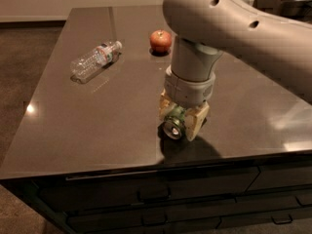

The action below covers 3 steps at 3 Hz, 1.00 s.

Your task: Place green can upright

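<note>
The green can (172, 128) lies on its side near the front edge of the dark table (97, 130), its silver end facing the camera. My gripper (179, 122) comes straight down over it from the large grey arm (219, 18). The cream fingers (197, 123) are on both sides of the can, still closing on it. The can's green body is mostly hidden by the gripper. The can looks to be at or just above the tabletop.
A clear plastic water bottle (95, 61) lies on its side at the back left. A red apple (160, 41) sits behind the gripper. The table's front edge (146, 165) is close below the can, with drawers (156, 194) underneath.
</note>
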{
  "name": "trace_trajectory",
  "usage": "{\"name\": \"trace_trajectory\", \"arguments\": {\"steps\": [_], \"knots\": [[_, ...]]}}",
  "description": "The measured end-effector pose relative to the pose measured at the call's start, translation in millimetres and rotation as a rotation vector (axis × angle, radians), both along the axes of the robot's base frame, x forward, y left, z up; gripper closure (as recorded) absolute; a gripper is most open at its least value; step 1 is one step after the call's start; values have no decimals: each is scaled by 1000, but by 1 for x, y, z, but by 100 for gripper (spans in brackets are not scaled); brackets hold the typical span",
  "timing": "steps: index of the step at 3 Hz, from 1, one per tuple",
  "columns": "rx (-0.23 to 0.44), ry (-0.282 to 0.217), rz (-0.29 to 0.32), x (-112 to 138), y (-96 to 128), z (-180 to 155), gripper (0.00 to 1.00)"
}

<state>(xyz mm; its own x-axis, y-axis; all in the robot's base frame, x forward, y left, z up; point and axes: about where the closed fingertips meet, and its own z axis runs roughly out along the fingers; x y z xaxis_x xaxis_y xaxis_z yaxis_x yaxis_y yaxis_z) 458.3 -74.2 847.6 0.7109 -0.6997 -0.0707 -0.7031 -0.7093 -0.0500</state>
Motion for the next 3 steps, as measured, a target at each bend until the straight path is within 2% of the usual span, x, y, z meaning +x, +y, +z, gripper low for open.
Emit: {"name": "trace_trajectory", "arguments": {"steps": [1, 2, 3], "knots": [[-5, -5, -120, 15, 1, 11, 63], [47, -13, -272, 33, 4, 34, 86], [162, 19, -444, 55, 9, 62, 100]]}}
